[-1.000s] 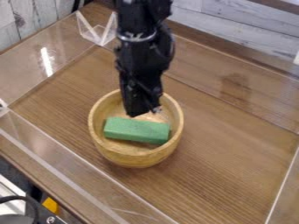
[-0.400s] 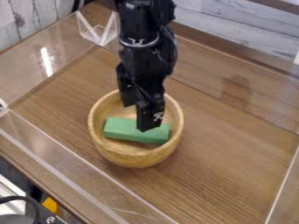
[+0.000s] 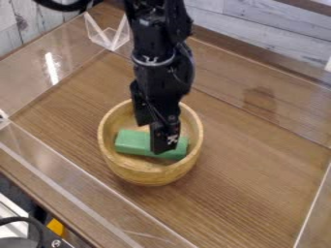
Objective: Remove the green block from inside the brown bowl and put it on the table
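The green block lies flat inside the brown bowl, which sits on the dark wood-grain table. My black gripper points straight down from above, reaching into the bowl over the block's right half. Its jaws are spread open, one finger low in front of the block and the other behind. Part of the block's right half is hidden by that front finger. Whether the fingers touch the block I cannot tell.
Clear acrylic walls edge the table at the front left and at the back. Bare tabletop lies to the right of the bowl and behind it.
The gripper went from shut to open and has sunk lower into the bowl over the block. The block and bowl have stayed where they were.
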`<act>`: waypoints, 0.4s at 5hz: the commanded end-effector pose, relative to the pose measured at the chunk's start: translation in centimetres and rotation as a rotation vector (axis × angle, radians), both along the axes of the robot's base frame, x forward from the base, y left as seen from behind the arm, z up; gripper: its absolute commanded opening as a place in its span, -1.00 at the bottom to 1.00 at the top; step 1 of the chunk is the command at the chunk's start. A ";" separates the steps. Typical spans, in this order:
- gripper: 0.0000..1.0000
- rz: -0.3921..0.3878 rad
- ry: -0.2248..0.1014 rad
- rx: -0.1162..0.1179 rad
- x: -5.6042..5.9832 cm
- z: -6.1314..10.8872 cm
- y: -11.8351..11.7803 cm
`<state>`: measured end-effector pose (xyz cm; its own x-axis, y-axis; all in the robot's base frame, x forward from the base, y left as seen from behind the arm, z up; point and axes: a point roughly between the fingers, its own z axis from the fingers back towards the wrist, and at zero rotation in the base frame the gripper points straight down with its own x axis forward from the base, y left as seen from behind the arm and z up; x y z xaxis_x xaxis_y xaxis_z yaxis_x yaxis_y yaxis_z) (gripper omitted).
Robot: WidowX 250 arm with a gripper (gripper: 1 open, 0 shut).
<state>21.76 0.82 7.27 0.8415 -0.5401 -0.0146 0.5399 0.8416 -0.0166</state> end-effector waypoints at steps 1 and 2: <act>1.00 0.009 -0.025 0.011 0.4 -0.3 0.6; 1.00 0.013 -0.021 0.020 0.4 -1.1 0.9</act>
<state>21.89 1.48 5.75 0.8454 -0.5338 -0.0213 0.5338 0.8456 -0.0045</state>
